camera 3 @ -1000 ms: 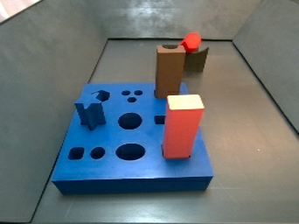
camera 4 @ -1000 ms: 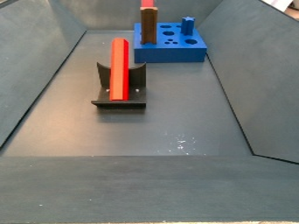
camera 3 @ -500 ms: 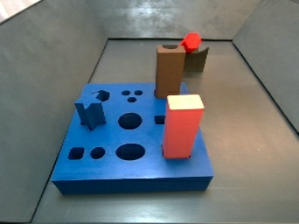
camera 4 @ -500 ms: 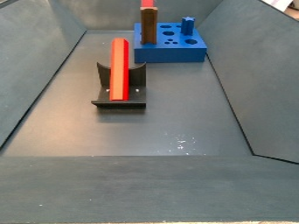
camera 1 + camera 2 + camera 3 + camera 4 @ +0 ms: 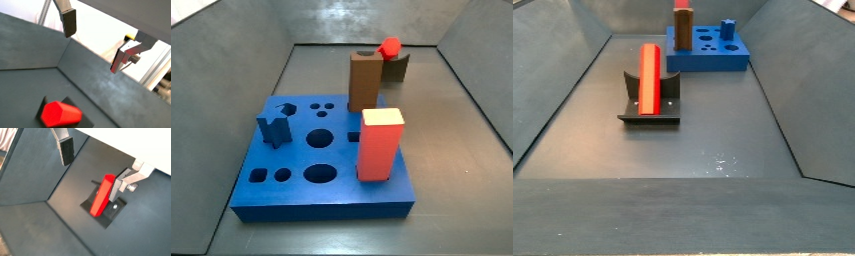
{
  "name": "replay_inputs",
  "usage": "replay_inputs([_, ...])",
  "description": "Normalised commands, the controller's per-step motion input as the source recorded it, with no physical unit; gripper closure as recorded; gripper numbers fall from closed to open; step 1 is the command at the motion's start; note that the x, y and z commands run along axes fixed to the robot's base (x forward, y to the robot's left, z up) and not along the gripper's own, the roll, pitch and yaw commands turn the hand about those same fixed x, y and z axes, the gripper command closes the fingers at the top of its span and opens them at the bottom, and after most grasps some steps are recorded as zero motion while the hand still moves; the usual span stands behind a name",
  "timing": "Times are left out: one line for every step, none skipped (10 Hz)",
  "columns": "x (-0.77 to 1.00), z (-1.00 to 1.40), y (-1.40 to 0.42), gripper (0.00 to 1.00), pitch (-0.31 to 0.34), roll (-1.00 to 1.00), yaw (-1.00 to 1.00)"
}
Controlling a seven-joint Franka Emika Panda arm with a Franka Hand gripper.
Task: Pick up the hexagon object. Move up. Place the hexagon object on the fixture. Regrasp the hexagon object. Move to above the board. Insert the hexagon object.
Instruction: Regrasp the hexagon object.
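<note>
The hexagon object (image 5: pixel 648 78), a slim red rod, stands propped on the fixture (image 5: pixel 651 105), well apart from the board (image 5: pixel 321 160); resting there likely lets it be regrasped at a better angle; in a wrist view the gripper (image 5: pixel 95 168) hovers above the rod, fingers (image 5: pixel 66 150) spread wide and holding nothing; neither side view shows the gripper; on the board stand a brown post (image 5: pixel 365 80) and a square red block (image 5: pixel 380 144), beside open holes awaiting the rod
</note>
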Motion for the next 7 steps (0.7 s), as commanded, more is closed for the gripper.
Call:
replay_inputs([0.11,-0.01,-0.05,0.0,0.195,0.82,0.22])
replay_inputs([0.12,-0.01,-0.05,0.0,0.169,0.64,0.23])
replay_inputs([0.14,-0.01,-0.05,0.0,0.126,0.4,0.24])
replay_inputs([0.14,0.0,-0.04,0.0,0.103,0.31,0.25])
replay_inputs([0.13,-0.01,-0.04,0.0,0.043,0.21,0.24])
replay_inputs([0.12,-0.01,-0.05,0.0,0.022,0.19,0.23])
replay_inputs([0.11,-0.01,-0.05,0.0,0.003,0.18,0.2])
